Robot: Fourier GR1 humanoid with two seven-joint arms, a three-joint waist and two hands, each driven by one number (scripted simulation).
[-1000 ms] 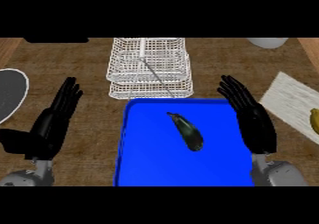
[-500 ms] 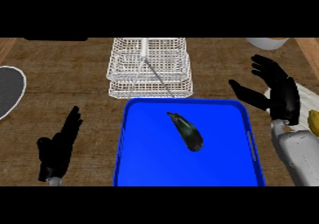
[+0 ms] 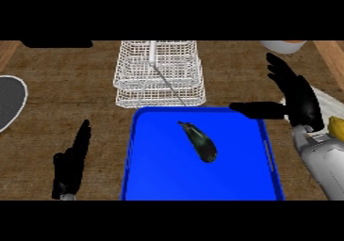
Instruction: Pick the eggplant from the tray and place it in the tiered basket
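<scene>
Brown wood-grain counter (image 3: 70, 94) fills the head view, the only view given. A blue tray (image 3: 153, 183) sits near the front edge, about the middle of the counter. The eggplant (image 3: 200, 143) lies inside the tray, a little toward its right half, dark and slanted, with its stem end pointing to the tray's back-left and its thick end toward the front. Nothing touches it.

Just behind the tray's back edge stands the white wire basket (image 3: 159, 70), its tiers seen from above, reaching toward the counter's back edge. No eggplant is in it.

The right hand (image 3: 296, 96) hangs by the tray's back-right corner, outside the tray's right edge. Its fingers are straight and slightly spread, pointing toward the back, and the thumb sticks out to the left over that corner. It holds nothing. Its grey forearm (image 3: 326, 162) runs down to the lower right.

The left hand (image 3: 71, 160) shows edge-on near the front edge, well left of the tray, fingers straight, pressed together and pointing back, holding nothing.

A dark plate (image 3: 4, 106) with a pale rim lies at the left edge. A yellow object (image 3: 339, 128) lies at the right edge, and a pale bowl (image 3: 282, 45) sits at the back right.
</scene>
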